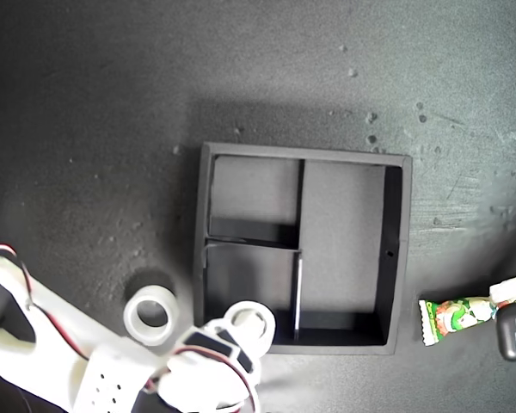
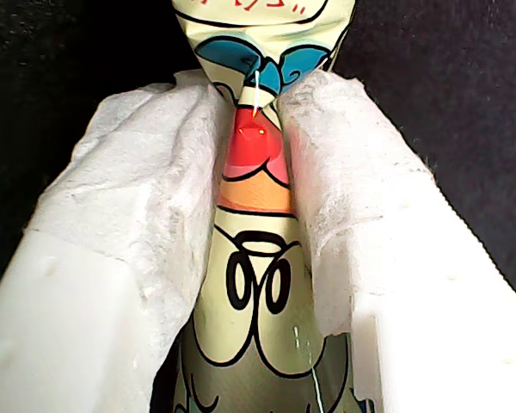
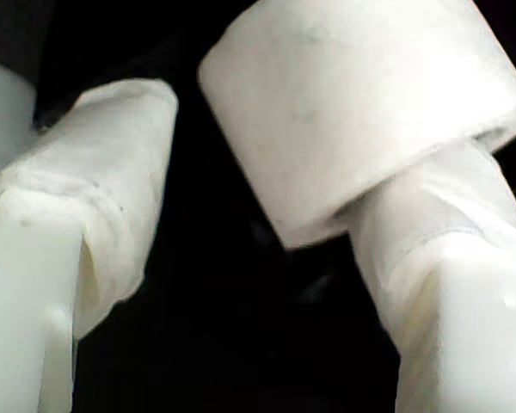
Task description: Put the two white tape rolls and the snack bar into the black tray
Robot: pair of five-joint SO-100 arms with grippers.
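Black tray [image 1: 396, 258]: centre of the desk [image 1: 86, 103], one long compartment and two small ones, all three empty.
Snack bar [image 1: 454, 317]: off the tray, near the exterior view's right edge, one crimped end pointing toward the tray.
My first gripper [image 2: 256, 163]: padded jaws clenched on the snack bar's wrapper, which runs lengthwise between them.
First tape roll [image 1: 151, 316]: flat on the desk, just beside the tray's corner nearest the exterior view's lower left.
Second tape roll [image 1: 250, 322]: over the tray's near rim, at the small compartment.
My second gripper [image 3: 267, 198]: jaws spread; the second tape roll hangs threaded on one finger [image 3: 447, 249], the other finger apart from it.
Step in hand: delivery of the second tape roll; snack bar gripped, not yet brought over.
Next move calls for: slipping the roll off the finger into the small compartment, then carrying the bar to the long one.
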